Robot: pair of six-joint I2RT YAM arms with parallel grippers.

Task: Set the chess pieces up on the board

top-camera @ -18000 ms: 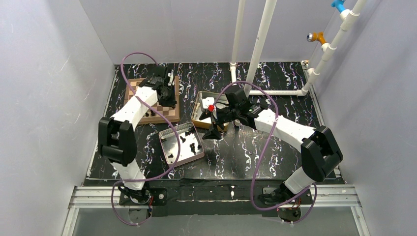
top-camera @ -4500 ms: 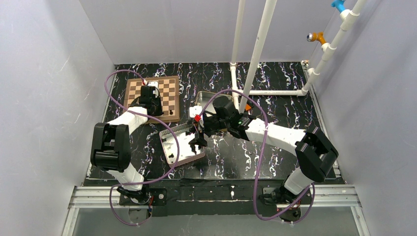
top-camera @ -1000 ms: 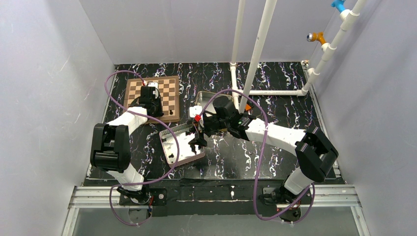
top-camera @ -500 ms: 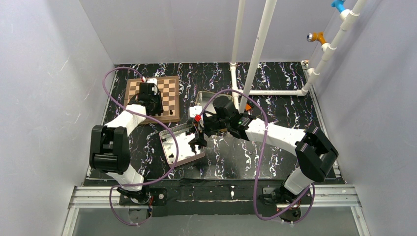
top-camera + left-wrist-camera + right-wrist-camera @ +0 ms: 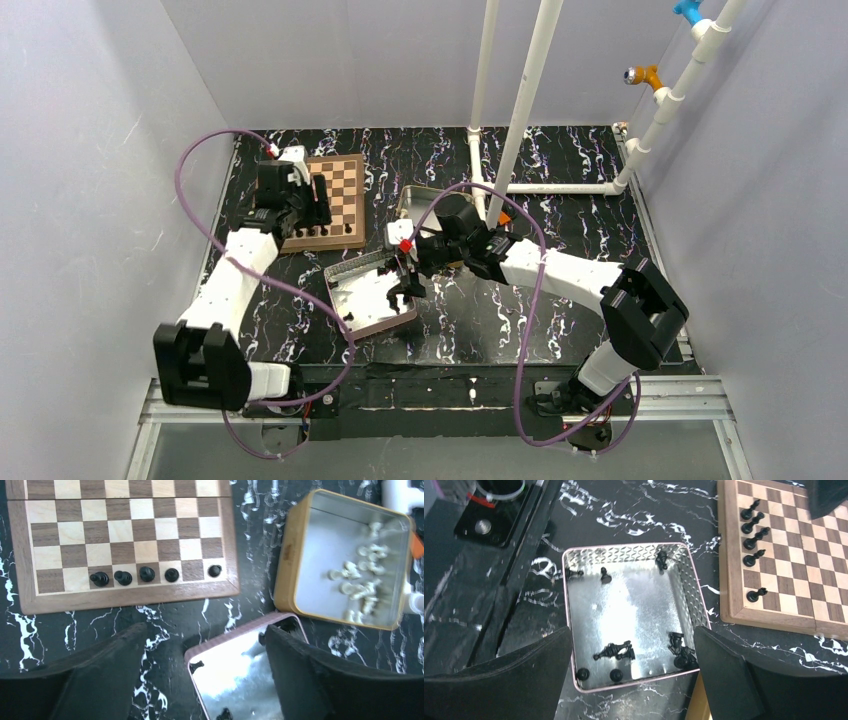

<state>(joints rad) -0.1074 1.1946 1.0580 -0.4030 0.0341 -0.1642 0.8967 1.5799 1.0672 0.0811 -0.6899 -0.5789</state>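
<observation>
The board (image 5: 335, 195) lay at the far left of the table, and five of the chess pieces (image 5: 146, 573) stood along its near row, with one square left bare between the fourth and the fifth. Just off its near right corner sat the silver tin (image 5: 639, 605), the rest of the black men scattered inside it. Beyond that was the gold tin (image 5: 282, 565) of white pieces.

By the look of it, the next job was a pick from the silver tin. The smart choice was probably the lone upright piece (image 5: 605, 575) out on open metal, clear of the walls and of the toppled pair (image 5: 616, 651). A straight drop, a pinch at the waist and a level lift would keep it standing for that bare square.

The right gripper (image 5: 631, 680) hung over the tin with its fingers (image 5: 524, 675) spread wide, nothing between them and nothing touched. The left gripper (image 5: 200, 680) hung above the board's near edge, its fingers (image 5: 320, 680) also wide apart and empty, clear of the row.
</observation>
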